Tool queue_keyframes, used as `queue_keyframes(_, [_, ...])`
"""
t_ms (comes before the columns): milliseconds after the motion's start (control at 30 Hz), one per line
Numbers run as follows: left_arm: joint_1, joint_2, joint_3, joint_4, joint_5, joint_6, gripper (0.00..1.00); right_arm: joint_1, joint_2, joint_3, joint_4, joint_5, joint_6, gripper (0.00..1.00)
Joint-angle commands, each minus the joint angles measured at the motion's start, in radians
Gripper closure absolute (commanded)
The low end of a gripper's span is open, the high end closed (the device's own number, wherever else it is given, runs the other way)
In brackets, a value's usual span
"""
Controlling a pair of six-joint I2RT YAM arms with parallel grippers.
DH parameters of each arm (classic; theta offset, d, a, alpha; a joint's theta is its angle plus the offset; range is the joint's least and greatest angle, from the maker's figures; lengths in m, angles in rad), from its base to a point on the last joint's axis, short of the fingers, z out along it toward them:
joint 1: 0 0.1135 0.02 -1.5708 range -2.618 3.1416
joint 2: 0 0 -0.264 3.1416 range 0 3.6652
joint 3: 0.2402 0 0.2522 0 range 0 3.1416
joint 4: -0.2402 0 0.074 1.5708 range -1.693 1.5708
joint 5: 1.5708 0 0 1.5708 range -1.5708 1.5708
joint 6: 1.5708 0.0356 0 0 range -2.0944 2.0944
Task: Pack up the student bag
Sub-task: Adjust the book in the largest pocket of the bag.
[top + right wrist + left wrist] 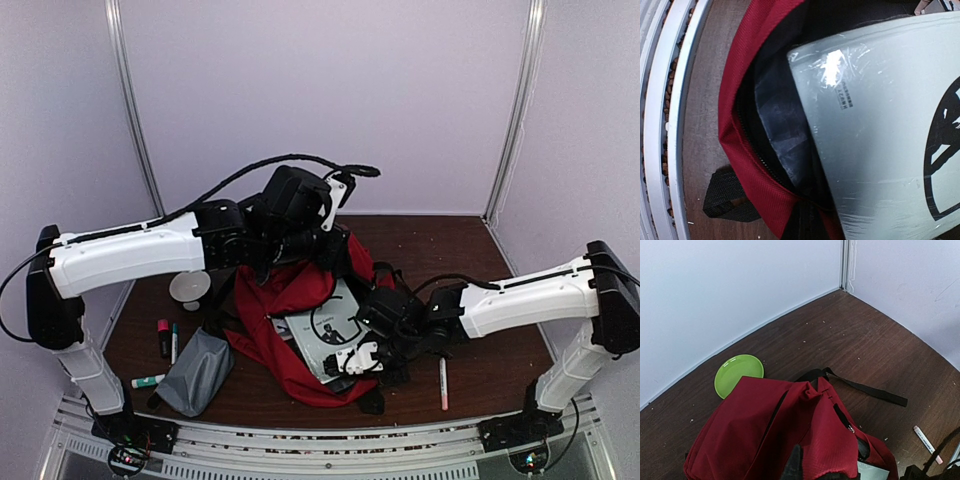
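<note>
The student bag [290, 300], a big red backpack, lies mid-table with its mouth open toward the near right. A pale plastic-wrapped book [328, 330] with a black round print sticks out of the mouth. My left gripper [300, 248] is over the bag's far top, shut on a fold of red fabric [840, 440]; one dark finger [793, 464] shows at the bottom edge of the left wrist view. My right gripper [362, 358] is at the near rim of the mouth, shut on the red zipper edge [755, 180] beside the book [880, 125].
A grey pouch [195, 370] lies left of the bag, with markers [163, 335] and a white round object [190, 287] nearby. A pink pen [443, 383] lies at the right. A green plate [738, 372] sits behind the bag. A black strap [865, 388] trails on the table.
</note>
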Motion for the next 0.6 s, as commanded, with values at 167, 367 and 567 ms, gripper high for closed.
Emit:
queue_keyframes(167, [0.005, -0.051, -0.004, 0.093, 0.015, 0.001, 1.00, 0.004, 0.089, 0.097, 0.051, 0.118, -0.017, 1.00])
queue_keyframes(367, [0.005, -0.051, -0.012, 0.091, 0.019, 0.008, 1.00, 0.020, 0.015, 0.109, 0.008, 0.018, -0.015, 1.00])
queue_keyframes(567, [0.005, -0.046, -0.015, 0.094, 0.023, 0.006, 1.00, 0.044, 0.038, 0.085, 0.040, 0.060, -0.040, 1.00])
